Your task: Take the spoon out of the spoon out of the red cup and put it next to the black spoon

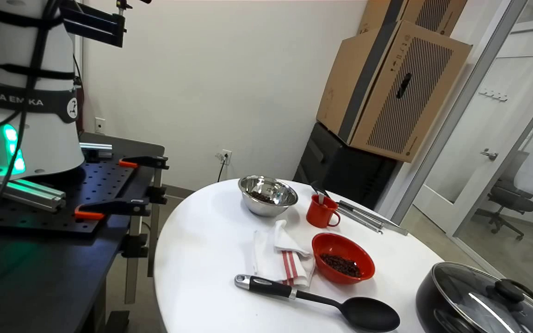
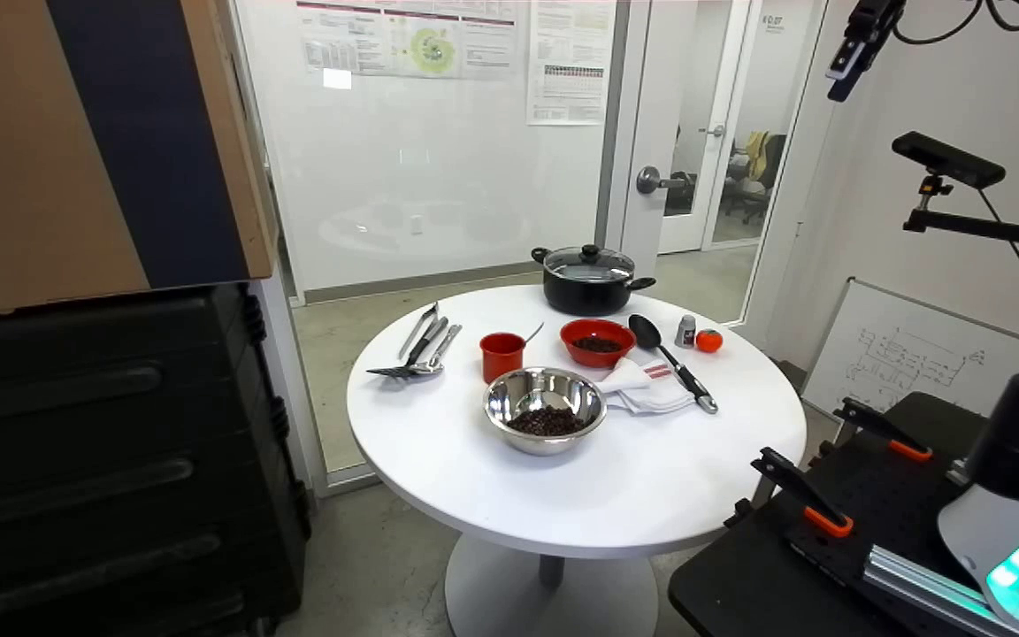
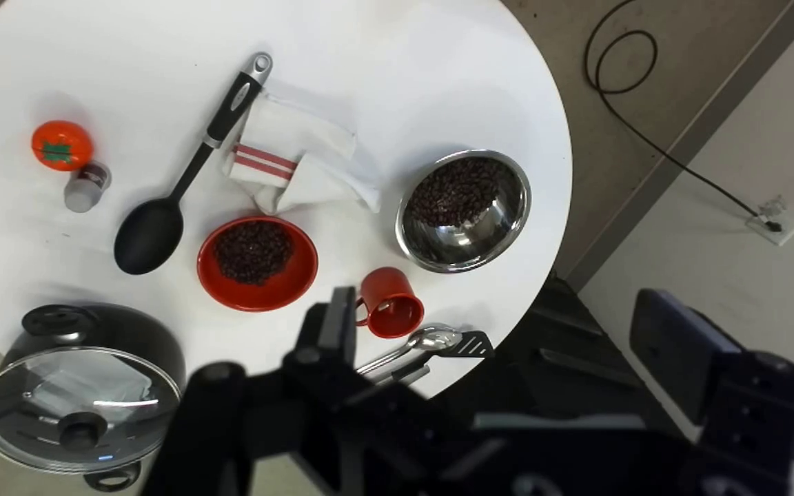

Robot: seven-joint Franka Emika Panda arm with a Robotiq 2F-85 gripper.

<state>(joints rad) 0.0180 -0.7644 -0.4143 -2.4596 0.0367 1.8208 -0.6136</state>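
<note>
Spoon (image 2: pixel 534 333) is leaning in the red cup (image 2: pixel 502 358), which is apparently propping it up; fingers (image 3: pixel 673 351) are hanging spread, empty, presumably for straddling it; black spoon (image 3: pixel 192 172) is lying on the bench (image 2: pixel 651 491)

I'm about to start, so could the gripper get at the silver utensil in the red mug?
Probably yes: the gripper is open, and the silver utensil pokes out of the red mug, uncovered.
</note>
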